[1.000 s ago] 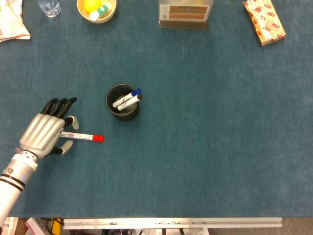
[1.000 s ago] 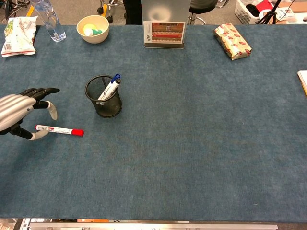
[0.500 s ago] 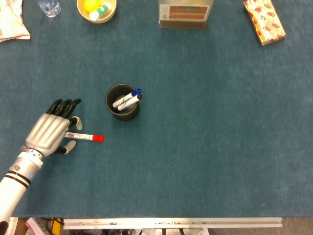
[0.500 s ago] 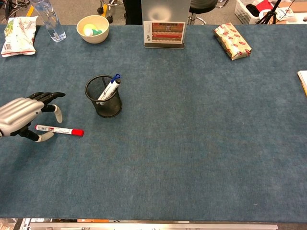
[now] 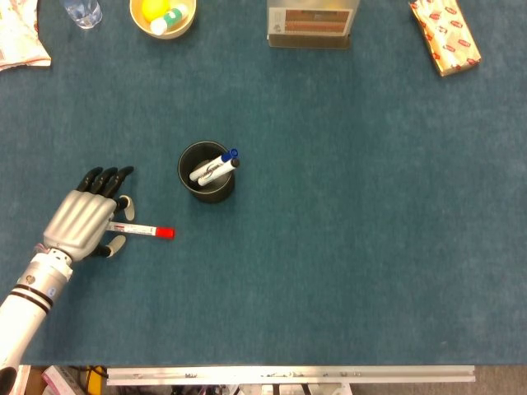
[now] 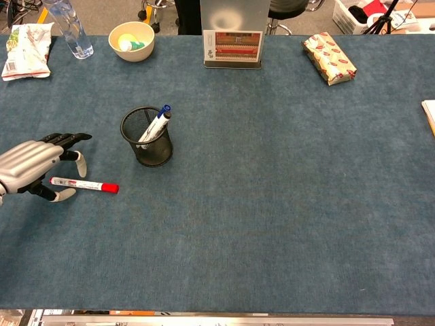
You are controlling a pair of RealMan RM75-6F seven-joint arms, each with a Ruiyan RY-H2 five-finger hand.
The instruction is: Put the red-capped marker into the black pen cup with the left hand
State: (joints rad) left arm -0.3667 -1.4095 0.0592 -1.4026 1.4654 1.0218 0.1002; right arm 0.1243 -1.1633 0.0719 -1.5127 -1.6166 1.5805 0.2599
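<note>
The red-capped marker (image 5: 145, 230) (image 6: 85, 184) lies flat on the blue table, cap pointing right. My left hand (image 5: 83, 219) (image 6: 34, 166) hovers over its white tail end, palm down, fingers spread, thumb below the marker and a finger above it; nothing is gripped. The black mesh pen cup (image 5: 205, 172) (image 6: 146, 136) stands upright to the upper right of the marker, holding a blue-capped marker and another pen. My right hand appears in neither view.
A bowl (image 6: 131, 41) with a yellow thing, a water bottle (image 6: 68, 20) and a snack bag (image 6: 26, 42) sit at the far left. A card stand (image 6: 232, 46) is at the far middle, a wrapped packet (image 6: 329, 58) far right.
My left hand has slid a little right and down toward the marker's tail end, then settled. The marker and cup have not moved.
</note>
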